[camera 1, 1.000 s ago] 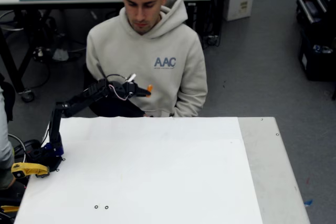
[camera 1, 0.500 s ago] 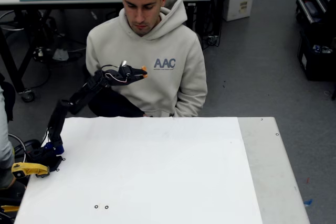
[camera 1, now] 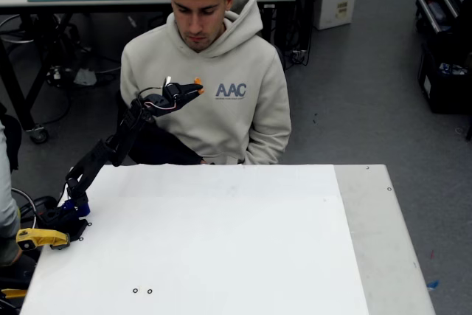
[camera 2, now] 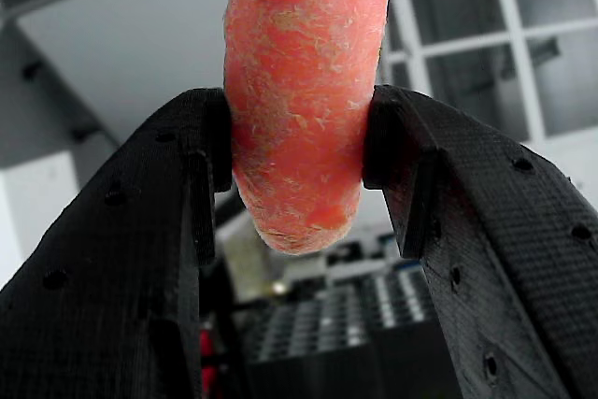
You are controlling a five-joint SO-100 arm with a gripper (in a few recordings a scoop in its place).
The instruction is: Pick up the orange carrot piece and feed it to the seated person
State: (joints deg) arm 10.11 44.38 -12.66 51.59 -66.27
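Black arm (camera 1: 110, 149), blue base (camera 1: 74, 208)

1. Lit evenly and softly from above in the fixed view; white table (camera 1: 221, 248) bright, without glare, shadows faint.
2. Slightly grainy overall.
3. In the wrist view, carrot piece (camera 2: 301, 91) sharp, background blurred, pale ceiling panels washed out, black fingers (camera 2: 112, 287) dark.

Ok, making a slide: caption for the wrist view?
Gripper fingers pinch a rough orange carrot piece, close up.
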